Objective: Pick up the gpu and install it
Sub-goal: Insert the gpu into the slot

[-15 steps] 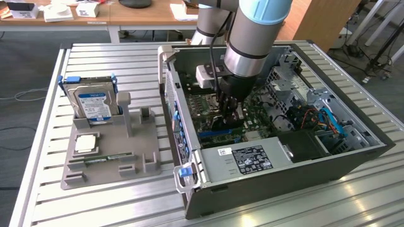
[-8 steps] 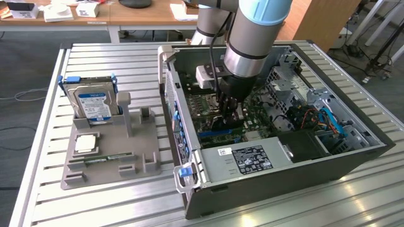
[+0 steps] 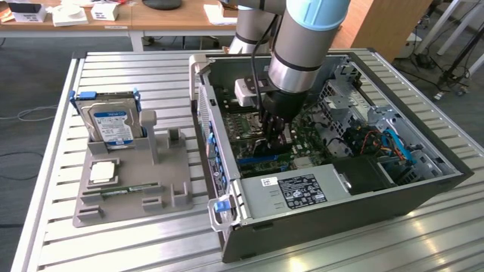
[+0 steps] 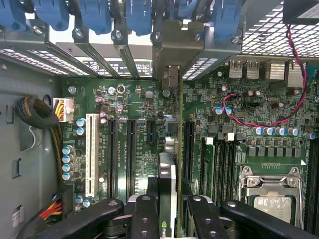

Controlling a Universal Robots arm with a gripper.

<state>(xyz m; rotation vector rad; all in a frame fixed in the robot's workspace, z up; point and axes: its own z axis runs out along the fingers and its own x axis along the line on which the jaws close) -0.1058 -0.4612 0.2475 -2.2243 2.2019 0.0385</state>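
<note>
Claw (image 4: 168,219) is sitting down inside the open computer case (image 3: 423,187), jaws pinched narrow and gripping the gpu (image 4: 168,184) between the black fingers (image 4: 144,216). In the exterior view the claw (image 3: 276,136) is hanging straight down from the arm, low over the motherboard (image 3: 250,122), near the middle of the case.

The gpu is standing on edge, seen edge-on from the wrist, running away from the fingers along the line of the black expansion slots. Its metal bracket end (image 4: 171,77) is reaching the rear slot openings, right by the row of blue latches (image 4: 94,15). Whether the card edge is actually seated in a slot, can't tell.

A white slot (image 4: 91,154) is lying parallel to the card, a few slots off. The processor socket (image 4: 271,194) is sitting on the other side of the card, with a red-and-black wire (image 4: 259,122) looping over the board near it.

The power supply (image 3: 298,192) is filling the near corner of the case.

Over on the exterior view's left, on the slatted table (image 3: 98,243), a gray holder (image 3: 128,198) is carrying a hard drive (image 3: 112,124) standing upright, a square chip (image 3: 103,170) and a RAM stick (image 3: 124,191) lying flat, well apart from the claw.
</note>
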